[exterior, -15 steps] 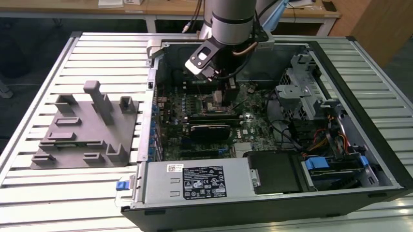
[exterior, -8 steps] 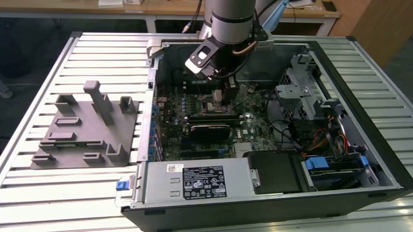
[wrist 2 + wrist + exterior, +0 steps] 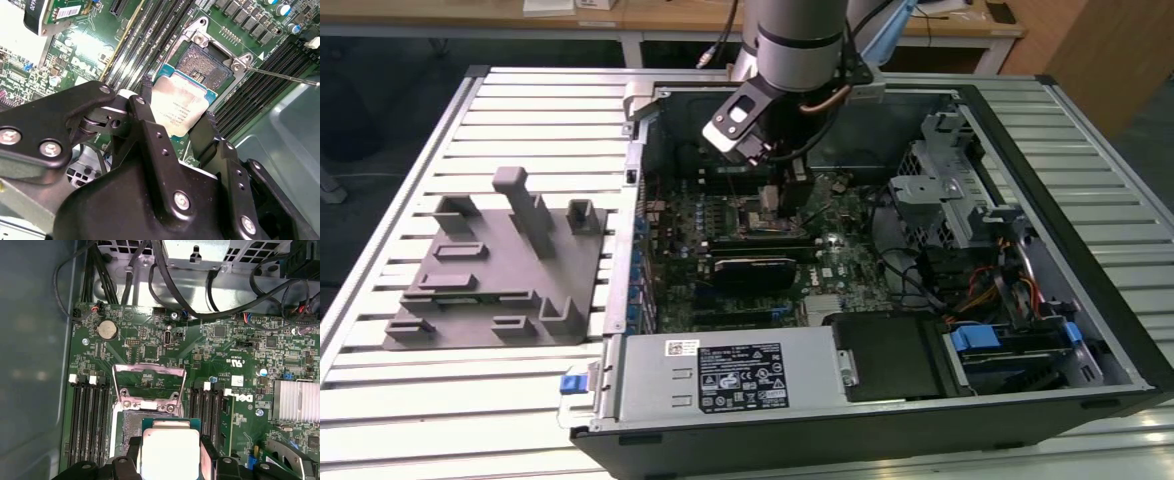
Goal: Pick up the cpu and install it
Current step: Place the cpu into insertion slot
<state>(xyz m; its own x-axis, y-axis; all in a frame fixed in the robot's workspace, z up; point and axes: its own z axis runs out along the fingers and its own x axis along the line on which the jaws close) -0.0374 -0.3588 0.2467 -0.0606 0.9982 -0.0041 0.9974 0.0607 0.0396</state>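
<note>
The cpu [image 3: 180,105] [image 3: 170,450], a small square chip with a pale silvery top, is clamped between two black fingers [image 3: 145,107] of my gripper [image 3: 175,120] [image 3: 170,457]. It hangs just above the motherboard, overlapping one edge of the open socket [image 3: 207,65] [image 3: 131,422]. The socket's metal load plate [image 3: 149,380] is flipped up and its contact field lies bare. In the exterior view my gripper [image 3: 774,198] reaches down into the open computer case [image 3: 1107,330] over the middle of the board.
Memory slots [image 3: 90,415] flank the socket on both sides. A thin metal lever [image 3: 280,75] sticks out beside it. Black cables [image 3: 165,285] run along the case wall. A grey fixture [image 3: 494,265] lies on the slatted table at the exterior view's left.
</note>
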